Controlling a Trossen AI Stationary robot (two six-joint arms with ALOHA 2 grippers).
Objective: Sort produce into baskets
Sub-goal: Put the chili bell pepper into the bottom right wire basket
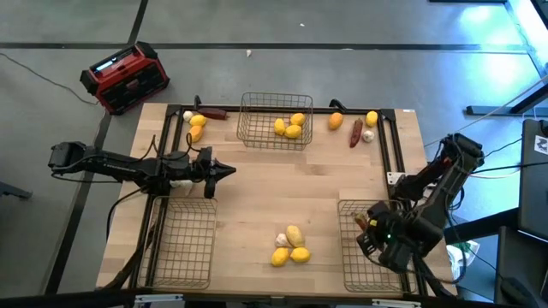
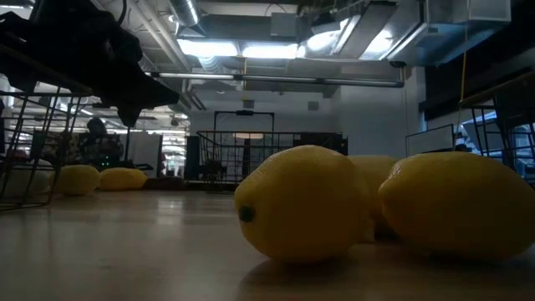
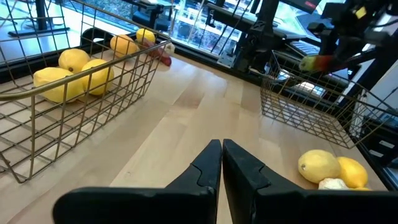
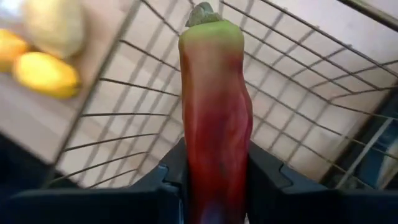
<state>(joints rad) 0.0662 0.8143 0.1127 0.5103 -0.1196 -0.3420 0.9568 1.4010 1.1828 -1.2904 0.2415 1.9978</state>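
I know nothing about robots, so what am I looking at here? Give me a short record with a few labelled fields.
Setting: wooden table with three wire baskets
Far basket: holds yellow fruits
Near left basket: looks empty
Near right basket: right end effector over it
Right end effector: shut on a red chili, stem end away from the wrist
Left end effector: shut, holding nothing, above the table's left side
Loose produce: fruit pile at the near middle; more pieces at both far corners
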